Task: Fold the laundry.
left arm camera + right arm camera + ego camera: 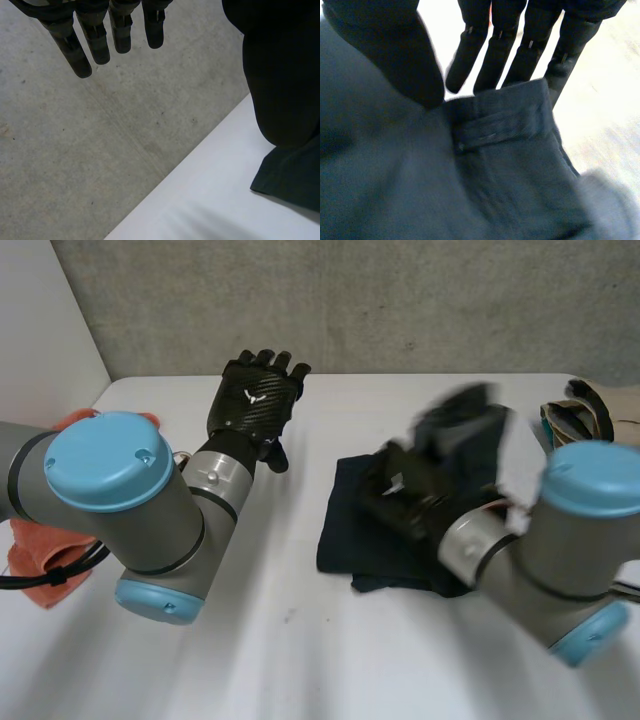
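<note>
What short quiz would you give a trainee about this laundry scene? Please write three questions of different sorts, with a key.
1. True or false: the left hand holds the dark blue garment.
2. Which hand is over the dark blue garment? A) the left hand B) the right hand C) neither hand
3. Fill in: the cloth partly hidden behind the left arm is ____ in colour.

Key: 1 false, its fingers are straight and hold nothing, away from the garment. 2 B. 3 orange.
</note>
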`<state>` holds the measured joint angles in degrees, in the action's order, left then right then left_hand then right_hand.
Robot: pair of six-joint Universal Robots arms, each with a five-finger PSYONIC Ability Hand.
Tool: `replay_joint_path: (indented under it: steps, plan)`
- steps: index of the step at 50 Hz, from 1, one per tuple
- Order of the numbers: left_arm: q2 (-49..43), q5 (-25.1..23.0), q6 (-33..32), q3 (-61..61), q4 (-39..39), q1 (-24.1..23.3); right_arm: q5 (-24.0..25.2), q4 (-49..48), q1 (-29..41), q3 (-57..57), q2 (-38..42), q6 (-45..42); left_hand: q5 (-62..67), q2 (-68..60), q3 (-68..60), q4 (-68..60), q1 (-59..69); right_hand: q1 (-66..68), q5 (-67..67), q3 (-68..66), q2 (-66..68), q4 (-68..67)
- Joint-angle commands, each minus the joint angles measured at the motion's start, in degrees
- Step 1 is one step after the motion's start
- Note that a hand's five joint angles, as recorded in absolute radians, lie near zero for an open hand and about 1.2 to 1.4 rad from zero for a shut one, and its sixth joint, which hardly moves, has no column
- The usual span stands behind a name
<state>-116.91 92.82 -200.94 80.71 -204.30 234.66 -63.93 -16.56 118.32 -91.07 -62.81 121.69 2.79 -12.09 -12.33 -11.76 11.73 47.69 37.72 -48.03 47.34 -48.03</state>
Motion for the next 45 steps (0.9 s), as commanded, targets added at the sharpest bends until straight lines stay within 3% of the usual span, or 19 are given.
replay_joint_path:
  steps: [1,4,8,11,14,18,24,28,36,39,45]
  plan:
    - [-0.2,0.0,1.8,-2.5,-0.2,0.1,-3.5,2.1,5.1,3.2,3.0,3.2,-2.8,2.1,2.3,1.8,-1.7,-37.7,-37.7,38.0,-37.3,38.0]
    - [-0.3,0.0,4.0,-4.8,-0.1,0.2,-6.6,2.1,5.2,3.1,0.9,9.8,-2.8,2.1,2.3,1.8,-1.7,-37.7,-37.7,38.0,-37.3,38.0]
    - [-0.9,0.0,7.1,-8.9,-0.1,0.1,-7.3,1.5,3.8,1.5,-9.6,34.4,-2.8,2.1,2.3,1.8,-1.7,-37.7,-37.7,38.0,-37.3,38.0]
    - [-2.0,-0.3,9.1,-12.9,0.0,-0.3,-7.8,1.2,2.2,1.1,-12.1,45.6,-2.8,2.1,2.3,1.8,-1.7,-37.7,-37.7,38.0,-37.3,38.0]
    - [-5.0,-0.7,10.7,-18.0,0.7,-1.2,-9.0,2.4,-4.2,1.2,-15.7,57.0,-2.8,2.1,2.3,1.8,-1.7,-37.7,-37.7,38.0,-37.3,38.0]
    - [-8.6,-1.3,10.9,-22.3,2.8,-3.9,-12.2,4.9,-9.9,0.8,-18.0,57.3,-2.7,2.0,2.3,1.7,-1.7,-37.7,-37.7,38.0,-37.3,38.0]
    - [-17.6,-9.7,10.9,-28.5,9.1,-7.9,-17.5,7.3,-14.3,1.2,-16.7,54.3,-1.4,0.7,0.9,0.4,-0.3,-37.7,-37.7,38.0,-37.3,38.0]
    - [-23.6,-12.6,10.7,-32.7,11.7,-10.3,-17.8,8.3,-16.7,0.9,-14.4,52.5,-1.4,0.7,0.9,0.4,-0.3,-37.7,-37.7,38.0,-37.3,38.0]
    - [-34.9,-12.6,9.5,-42.6,16.3,-11.0,-17.6,10.8,-16.9,1.0,-8.7,52.7,-1.4,0.7,0.9,0.4,-0.3,-37.7,-37.7,38.0,-37.3,38.0]
    - [-38.6,-11.5,7.8,-47.9,22.3,-10.7,-17.5,11.5,-16.6,1.4,-6.2,52.7,-1.4,0.7,0.9,0.4,-0.3,-37.7,-37.7,38.0,-37.3,38.0]
    - [-40.8,-1.1,2.4,-54.0,32.4,-8.9,-13.5,13.3,-15.0,4.6,1.0,52.9,-1.4,0.7,0.9,0.4,-0.3,-37.7,-37.7,38.0,-37.3,38.0]
